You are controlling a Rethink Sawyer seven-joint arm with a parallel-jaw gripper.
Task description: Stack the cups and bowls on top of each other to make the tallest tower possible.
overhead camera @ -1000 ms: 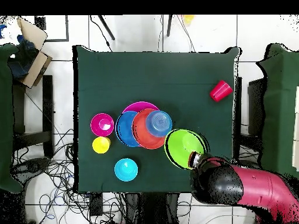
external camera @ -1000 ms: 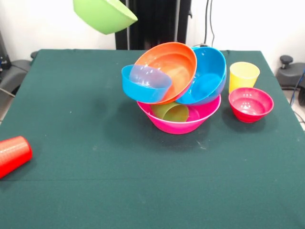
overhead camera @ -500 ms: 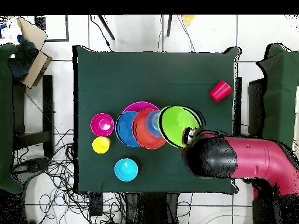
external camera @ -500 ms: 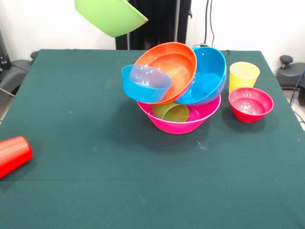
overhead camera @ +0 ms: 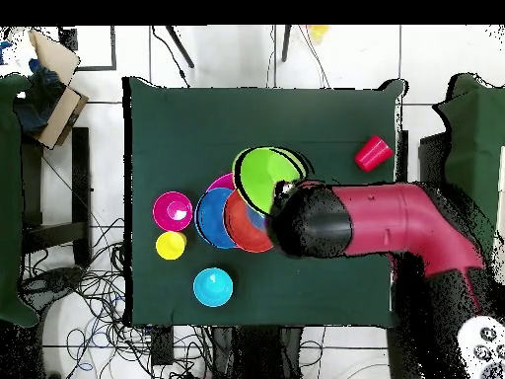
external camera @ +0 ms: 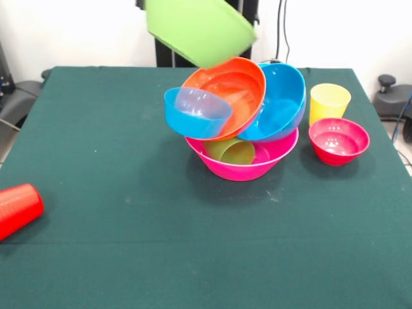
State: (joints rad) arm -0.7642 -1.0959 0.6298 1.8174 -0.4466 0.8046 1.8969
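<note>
A lime green bowl (external camera: 198, 29) hangs tilted in the air just above the tower, and my gripper (overhead camera: 285, 188) is shut on its rim, mostly hidden under the arm. The tower's base is the pink bowl (external camera: 222, 168), with a green cup (external camera: 232, 152) lying inside. The orange bowl (external camera: 228, 93), large blue bowl (external camera: 281, 103) and small translucent blue bowl (external camera: 196, 114) lean on top. A yellow cup (external camera: 329, 102) and a magenta-red bowl (external camera: 338, 140) stand beside the tower. The red cup (external camera: 18, 207) lies on its side near a table edge.
A cyan bowl (overhead camera: 213, 286) sits alone on the green table (overhead camera: 325, 118), near the yellow cup (overhead camera: 171, 245). My arm (overhead camera: 385, 222) stretches across one side of the table. A cardboard box (overhead camera: 49, 74) and cables lie off the table.
The arm has swung the lime green bowl from beside the pile to right over it. In the front view the bowl moved right and lower. Nothing else shifted.
</note>
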